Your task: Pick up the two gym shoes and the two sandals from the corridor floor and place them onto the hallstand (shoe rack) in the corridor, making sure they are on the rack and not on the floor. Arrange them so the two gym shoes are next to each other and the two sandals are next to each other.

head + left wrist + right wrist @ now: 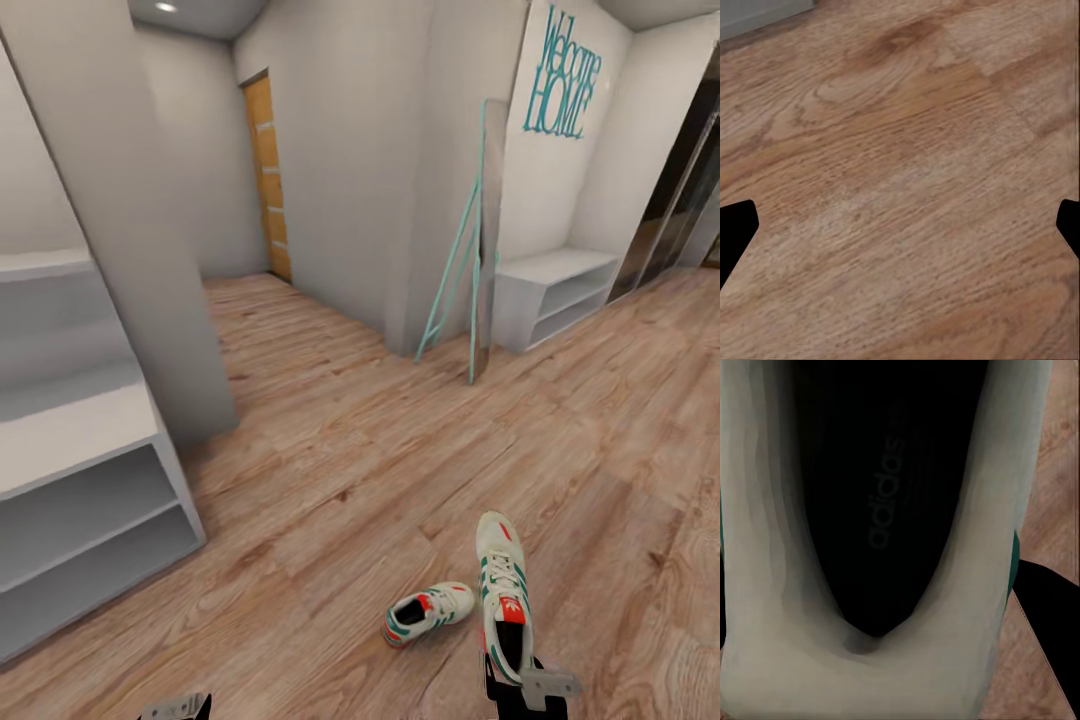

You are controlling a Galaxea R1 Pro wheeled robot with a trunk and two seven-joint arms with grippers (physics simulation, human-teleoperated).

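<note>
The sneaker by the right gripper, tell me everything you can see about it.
The sneaker is cream-white with green side stripes, white laces and a red-orange tongue patch, and looks like smooth leather. In the head view its toe points away from the robot and its heel sits at the right gripper, which appears to clamp the heel rim. The right wrist view looks straight into its black inside, where faint adidas lettering shows. Whether its sole touches the wood floor cannot be told. The other sneaker lies apart, on its left.
</note>
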